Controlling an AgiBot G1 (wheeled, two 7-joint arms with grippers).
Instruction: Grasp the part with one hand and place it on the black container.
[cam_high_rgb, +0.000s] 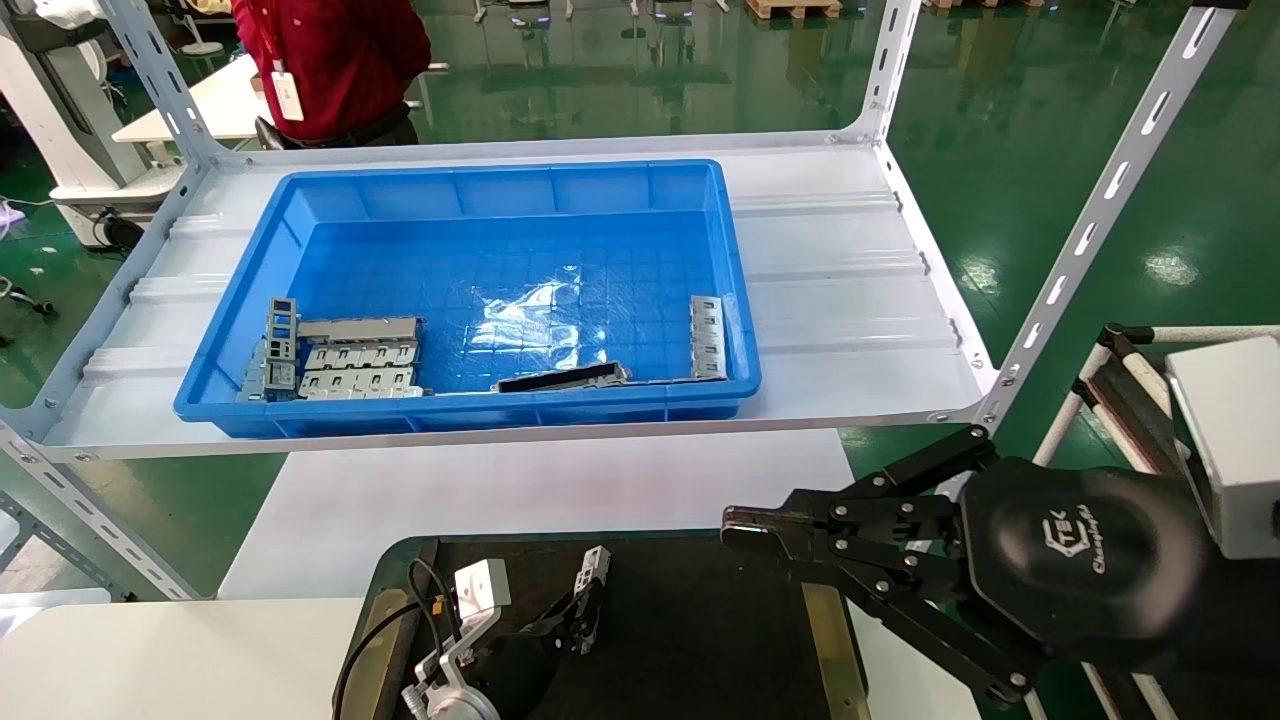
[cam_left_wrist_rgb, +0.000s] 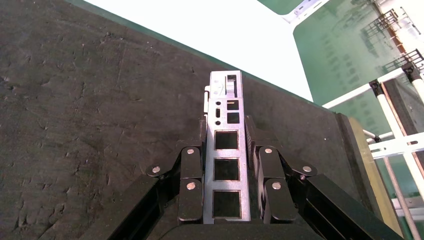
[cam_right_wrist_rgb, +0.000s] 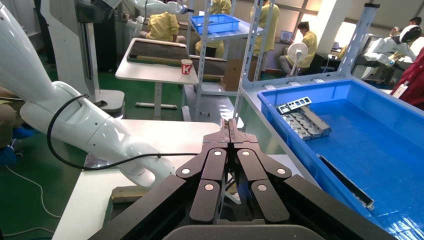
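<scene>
Left end effector (cam_left_wrist_rgb: 227, 200) grips the part (cam_left_wrist_rgb: 226, 165) over the black container (cam_high_rgb: 700, 640), lower centre; early release could bounce it off (right end effector (cam_high_rgb: 745, 530) clenched, idle).

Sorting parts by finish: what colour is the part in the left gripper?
Silver-grey metal part, with square cut-outs; clearest in the left wrist view.

On the round black housing of my right gripper (cam_high_rgb: 760, 530), in the head view, there is a pale logo mark with the letters "TEK" beside it. A second line of slanted script sits under that, too small for me to read for certain. In my right wrist view, a red paper cup (cam_right_wrist_rgb: 186, 66) on a far white table (cam_right_wrist_rgb: 150, 70) carries a white letter "K". I can read no other text.
</scene>
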